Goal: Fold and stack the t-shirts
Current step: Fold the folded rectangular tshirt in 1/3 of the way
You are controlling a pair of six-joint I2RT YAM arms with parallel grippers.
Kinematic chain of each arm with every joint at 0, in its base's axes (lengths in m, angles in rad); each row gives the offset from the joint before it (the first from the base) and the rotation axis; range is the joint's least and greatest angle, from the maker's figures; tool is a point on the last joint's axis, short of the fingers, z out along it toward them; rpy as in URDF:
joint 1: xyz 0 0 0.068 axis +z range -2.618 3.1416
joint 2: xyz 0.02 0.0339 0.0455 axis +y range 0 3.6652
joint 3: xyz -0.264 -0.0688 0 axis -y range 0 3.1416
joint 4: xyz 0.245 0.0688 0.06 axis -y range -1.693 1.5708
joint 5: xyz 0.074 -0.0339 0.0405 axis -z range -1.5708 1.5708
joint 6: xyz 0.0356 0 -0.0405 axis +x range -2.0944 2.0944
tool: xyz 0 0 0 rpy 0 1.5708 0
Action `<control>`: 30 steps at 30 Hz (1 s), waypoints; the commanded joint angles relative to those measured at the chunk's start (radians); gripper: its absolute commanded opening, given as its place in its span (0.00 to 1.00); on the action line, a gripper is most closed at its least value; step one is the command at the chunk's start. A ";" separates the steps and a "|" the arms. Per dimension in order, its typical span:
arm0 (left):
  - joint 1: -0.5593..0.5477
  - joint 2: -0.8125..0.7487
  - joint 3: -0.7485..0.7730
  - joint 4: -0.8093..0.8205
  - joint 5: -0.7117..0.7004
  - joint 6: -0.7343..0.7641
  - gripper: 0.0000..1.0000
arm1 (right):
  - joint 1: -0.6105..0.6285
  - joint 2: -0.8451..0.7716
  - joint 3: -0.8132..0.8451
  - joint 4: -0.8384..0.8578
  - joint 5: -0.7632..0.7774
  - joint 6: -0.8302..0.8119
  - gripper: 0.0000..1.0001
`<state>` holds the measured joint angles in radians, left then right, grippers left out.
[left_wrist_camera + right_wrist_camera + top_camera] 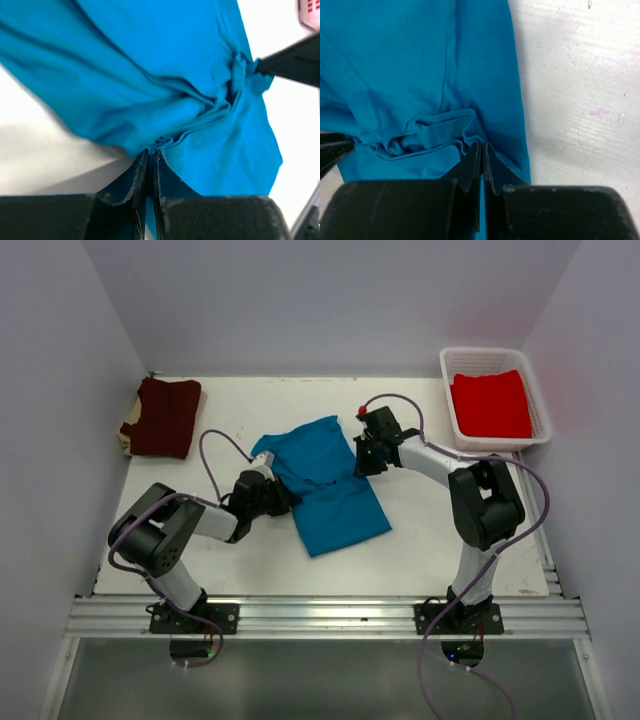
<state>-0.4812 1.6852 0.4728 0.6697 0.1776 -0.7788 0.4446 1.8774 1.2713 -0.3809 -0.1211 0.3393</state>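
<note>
The teal-blue t-shirt (325, 485) lies partly folded in the middle of the table. My left gripper (287, 498) is shut on its left edge; the left wrist view shows the cloth (165, 75) bunched between the jaws (151, 152). My right gripper (358, 462) is shut on its right edge; the right wrist view shows a fold of the cloth (420, 75) pinched at the tips (482, 146). The dark maroon t-shirt (163, 417) lies folded at the far left. The bright red t-shirt (490, 404) lies folded in the basket.
The white mesh basket (446, 362) stands at the far right corner. White walls close the table on three sides. A metal rail (330, 618) runs along the near edge by the arm bases.
</note>
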 commanded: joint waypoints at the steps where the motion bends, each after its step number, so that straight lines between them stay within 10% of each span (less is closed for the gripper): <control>1: -0.045 -0.039 -0.074 -0.119 0.008 -0.051 0.00 | -0.004 -0.018 -0.001 -0.007 0.021 0.003 0.00; 19: -0.135 -0.202 -0.246 -0.231 -0.015 -0.125 0.00 | -0.003 -0.124 -0.170 0.002 0.005 0.052 0.00; 25: -0.160 -0.405 -0.211 -0.393 -0.087 -0.132 0.48 | -0.003 -0.155 -0.162 -0.018 0.015 0.041 0.00; 30: -0.178 -0.472 -0.168 -0.495 -0.127 -0.126 0.57 | -0.003 -0.123 -0.153 -0.009 0.000 0.038 0.00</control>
<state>-0.6518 1.2304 0.2707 0.3202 0.1043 -0.9241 0.4446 1.7626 1.0973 -0.3939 -0.1184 0.3805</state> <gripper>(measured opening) 0.564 0.014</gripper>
